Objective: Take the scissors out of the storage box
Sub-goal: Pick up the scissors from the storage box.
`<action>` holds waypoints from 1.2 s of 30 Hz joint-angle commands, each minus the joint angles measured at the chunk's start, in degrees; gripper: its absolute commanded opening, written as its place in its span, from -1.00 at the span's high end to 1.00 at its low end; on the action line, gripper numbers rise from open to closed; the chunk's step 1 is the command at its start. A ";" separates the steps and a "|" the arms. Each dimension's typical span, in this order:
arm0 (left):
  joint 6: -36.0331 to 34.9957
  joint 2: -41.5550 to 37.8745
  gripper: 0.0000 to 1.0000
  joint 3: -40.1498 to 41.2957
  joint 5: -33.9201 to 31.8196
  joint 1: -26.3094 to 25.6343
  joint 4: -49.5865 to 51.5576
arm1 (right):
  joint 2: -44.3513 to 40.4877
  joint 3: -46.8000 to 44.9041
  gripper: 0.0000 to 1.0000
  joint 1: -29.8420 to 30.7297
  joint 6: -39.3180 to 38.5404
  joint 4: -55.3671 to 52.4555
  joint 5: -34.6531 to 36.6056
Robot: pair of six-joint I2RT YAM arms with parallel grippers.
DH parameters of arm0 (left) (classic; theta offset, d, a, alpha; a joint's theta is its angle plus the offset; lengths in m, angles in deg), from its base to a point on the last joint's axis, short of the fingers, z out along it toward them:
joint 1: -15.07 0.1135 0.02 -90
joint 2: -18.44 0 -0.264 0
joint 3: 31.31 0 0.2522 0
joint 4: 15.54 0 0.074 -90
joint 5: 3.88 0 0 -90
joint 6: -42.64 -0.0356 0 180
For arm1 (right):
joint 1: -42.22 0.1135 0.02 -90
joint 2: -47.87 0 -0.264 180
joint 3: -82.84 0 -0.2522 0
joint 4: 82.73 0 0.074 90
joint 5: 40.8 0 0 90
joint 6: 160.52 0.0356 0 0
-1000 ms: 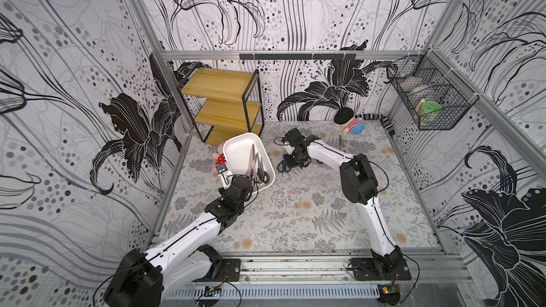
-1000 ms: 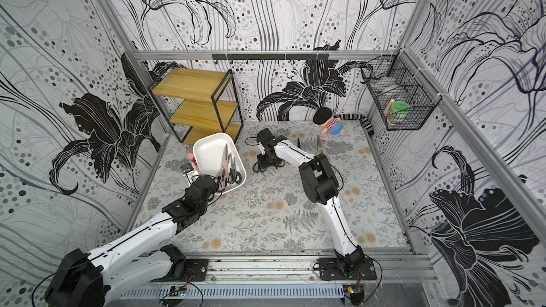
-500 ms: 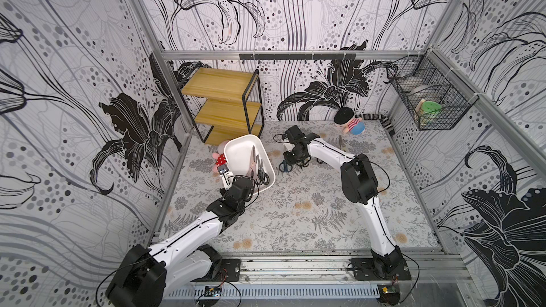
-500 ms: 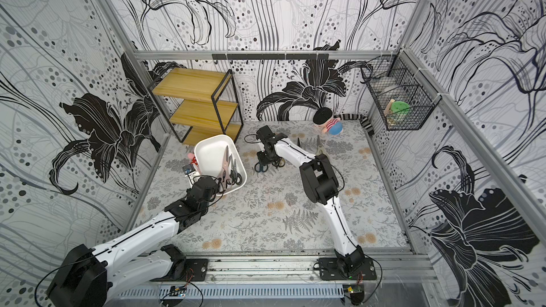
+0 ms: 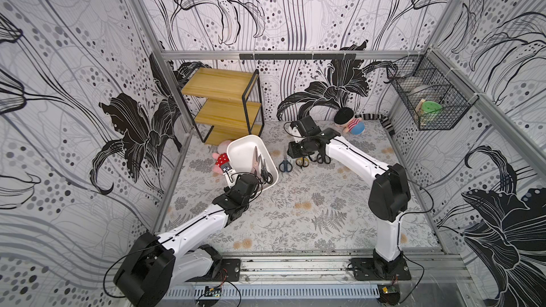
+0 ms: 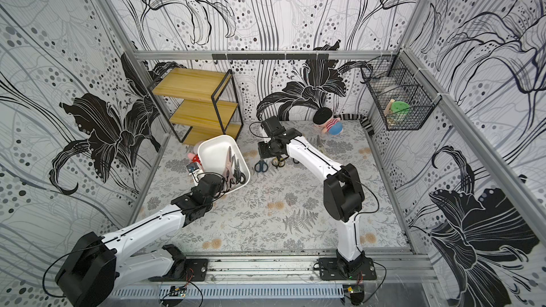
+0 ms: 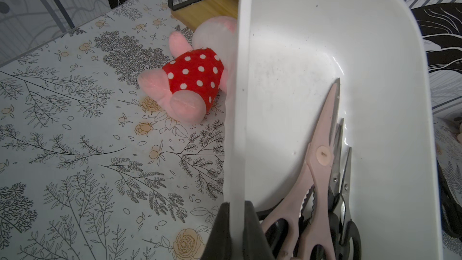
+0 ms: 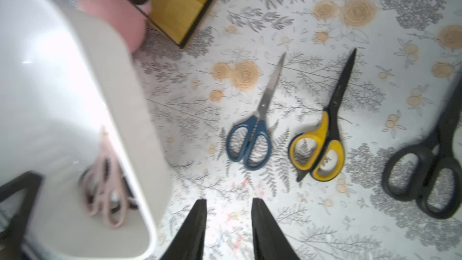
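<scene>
The white storage box (image 5: pixel 245 150) stands at the left on the flowered mat. My left gripper (image 7: pixel 236 205) is shut on its near side wall (image 7: pixel 240 121), one finger inside and one outside. Inside lie pinkish scissors (image 7: pixel 322 151) and black-handled scissors (image 7: pixel 346 196), heaped against the far side wall. To the right of the box, three pairs lie on the mat: blue-handled scissors (image 8: pixel 250 141), yellow-black scissors (image 8: pixel 320 151) and black scissors (image 8: pixel 425 176). My right gripper (image 8: pixel 228 200) hangs open over the mat between the box and the blue pair, holding nothing.
A pink plush toy in a red dotted dress (image 7: pixel 192 78) lies against the box's left side. A wooden shelf with a black frame (image 5: pixel 227 104) stands behind it. Another soft toy (image 5: pixel 351 122) lies at the back. A black wire basket (image 5: pixel 431 98) hangs on the right wall.
My right gripper has gone from shut to open over the scissors on the mat and shifted slightly. The left arm and the box have shifted slightly to the right.
</scene>
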 commanded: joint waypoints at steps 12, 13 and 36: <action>9.73 2.51 1.00 -7.50 -1.66 -2.19 1.23 | 0.98 -5.34 0.34 11.95 7.31 7.40 -2.98; 10.04 2.46 1.00 -7.57 -1.75 -2.37 1.35 | 1.57 -4.94 0.33 12.22 7.64 7.13 -2.17; 13.38 2.23 1.00 -9.06 -4.87 -4.91 2.60 | 8.88 -0.68 0.44 15.23 6.39 0.72 6.90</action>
